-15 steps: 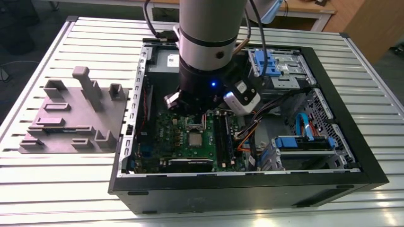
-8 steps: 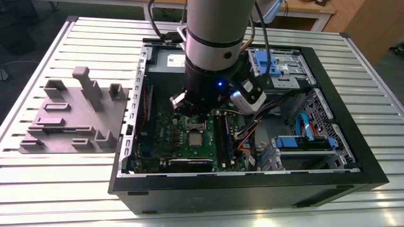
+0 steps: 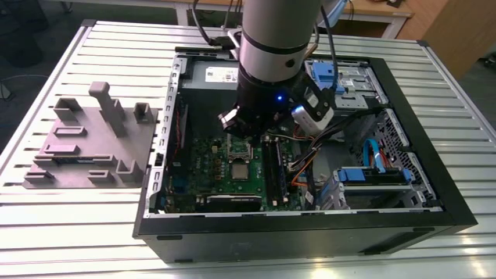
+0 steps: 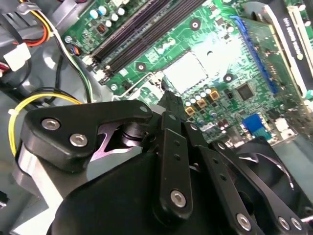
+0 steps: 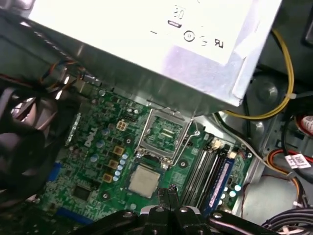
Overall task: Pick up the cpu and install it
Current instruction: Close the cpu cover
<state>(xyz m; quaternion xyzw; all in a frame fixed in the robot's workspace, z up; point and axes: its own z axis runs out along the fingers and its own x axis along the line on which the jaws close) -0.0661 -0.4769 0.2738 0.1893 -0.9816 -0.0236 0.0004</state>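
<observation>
We found the cpu (image 5: 144,180) lying flat on the motherboard (image 5: 93,161), just beside the open socket frame (image 5: 164,134) and not seated in it; the exterior view showed it (image 3: 238,171) the same way. The tool (image 5: 167,195) hung close above the board near the chip, its fingers (image 5: 172,192) pressed together and holding nothing. We judged the cpu light, rigid, smooth-topped and fragile underneath. A hold on two opposite edges appeared soundest, kept level. The case (image 3: 434,209) rested on the tabletop (image 3: 69,232).
</observation>
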